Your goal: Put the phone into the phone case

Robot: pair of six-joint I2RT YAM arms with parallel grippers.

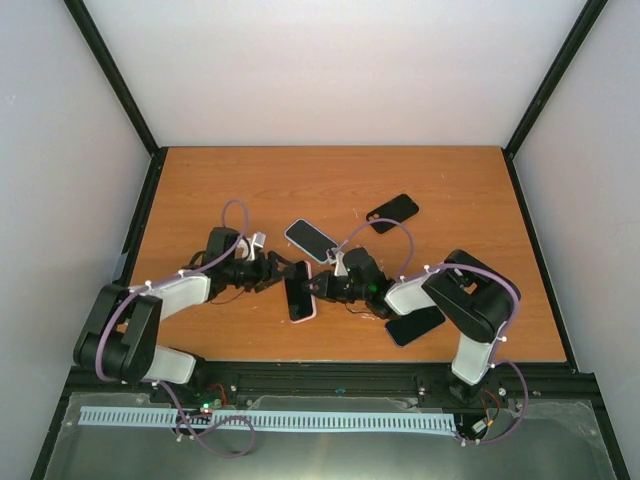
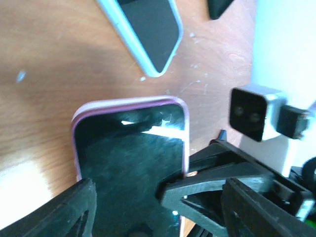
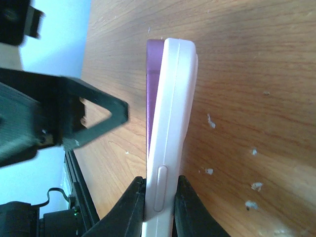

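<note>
A phone with a dark screen sits in a pale pink case (image 1: 301, 300) held just above the wooden table between my two arms. In the left wrist view the pink rim (image 2: 131, 104) surrounds the screen. My left gripper (image 1: 283, 272) is open. Its fingers (image 2: 207, 185) are near the screen's left long side, and the gripper (image 2: 128, 190) is just above it. My right gripper (image 1: 322, 290) is shut on the cased phone's edge. In the right wrist view the gripper (image 3: 159, 185) pinches the case (image 3: 170, 98) across its thickness, by a side button. A purple strip shows along one side.
A second phone in a light case (image 1: 311, 239) lies just behind, and also shows in the left wrist view (image 2: 148, 34). A black flat phone-shaped item (image 1: 393, 211) lies further back right. Another black one (image 1: 415, 325) lies under my right arm near the front edge.
</note>
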